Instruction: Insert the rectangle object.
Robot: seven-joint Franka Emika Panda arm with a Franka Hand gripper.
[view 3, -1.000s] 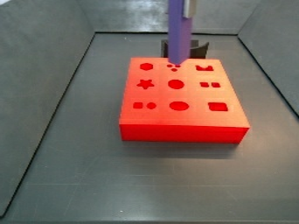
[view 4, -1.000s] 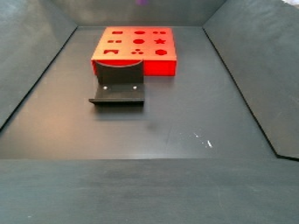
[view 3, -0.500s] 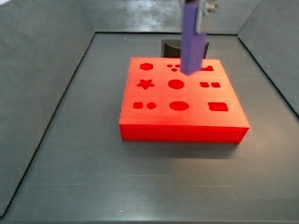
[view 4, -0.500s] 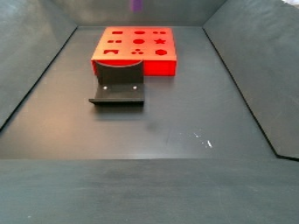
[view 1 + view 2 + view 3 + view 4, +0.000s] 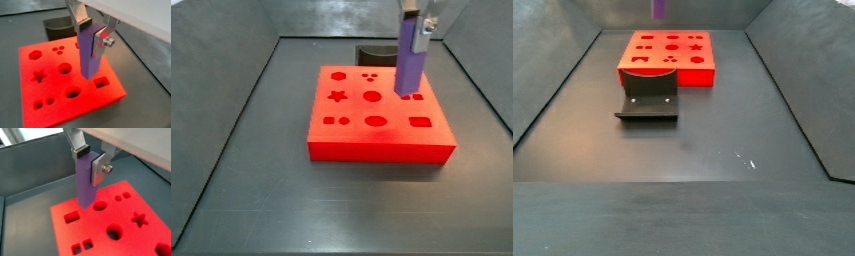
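Observation:
My gripper (image 5: pixel 91 31) is shut on the purple rectangle object (image 5: pixel 89 54) and holds it upright over the red block (image 5: pixel 60 85) with shaped holes. It shows the same way in a wrist view (image 5: pixel 87 159), with the bar (image 5: pixel 85 183) hanging down toward the block (image 5: pixel 113 223). In a side view the bar (image 5: pixel 409 57) hangs above the block's right side (image 5: pixel 378 125), its lower end near a small square hole (image 5: pixel 413 97). In a side view only the bar's tip (image 5: pixel 659 9) shows at the top edge, beyond the block (image 5: pixel 668 57).
The dark fixture (image 5: pixel 648 99) stands on the floor in front of the block in a side view; it shows behind the block in a side view (image 5: pixel 376 53) and a wrist view (image 5: pixel 59 27). Grey walls enclose the bin floor (image 5: pixel 687 160).
The gripper has carried the purple bar to the right across the block, from over its back middle to over its right side.

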